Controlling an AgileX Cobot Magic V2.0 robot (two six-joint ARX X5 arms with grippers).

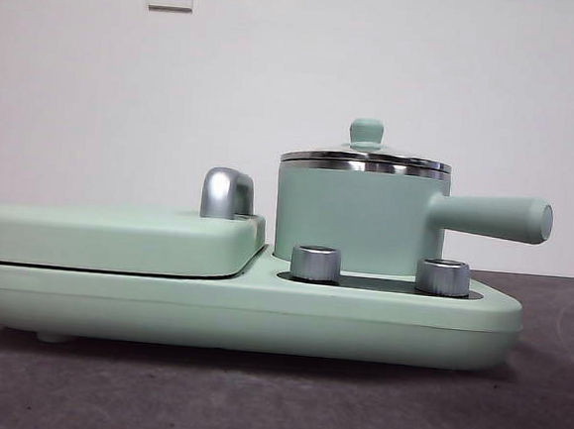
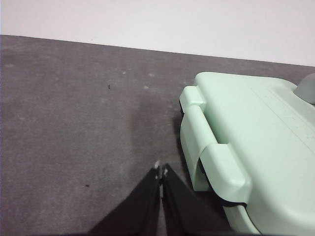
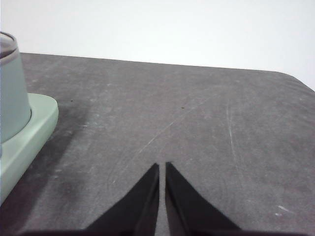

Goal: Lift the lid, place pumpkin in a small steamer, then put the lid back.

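The small steamer (image 1: pixel 356 220), a mint-green pot with a long side handle (image 1: pixel 491 217), stands on the right half of the appliance base. The glass lid (image 1: pixel 365 157) with its mint-green knob sits on the pot. A sliver of the pot (image 3: pixel 11 88) shows at the edge of the right wrist view. The pumpkin is not in view. My left gripper (image 2: pixel 161 169) is shut and empty above the table, beside the griddle cover's end. My right gripper (image 3: pixel 162 166) is shut and empty over bare table, away from the pot. Neither gripper shows in the front view.
The wide mint-green appliance base (image 1: pixel 240 305) carries two silver knobs (image 1: pixel 315 262) and a flat griddle cover (image 1: pixel 116 236) with a steel handle (image 1: pixel 226 192). The cover also shows in the left wrist view (image 2: pixel 251 147). Dark grey table (image 3: pixel 197 113) lies around; a white wall is behind.
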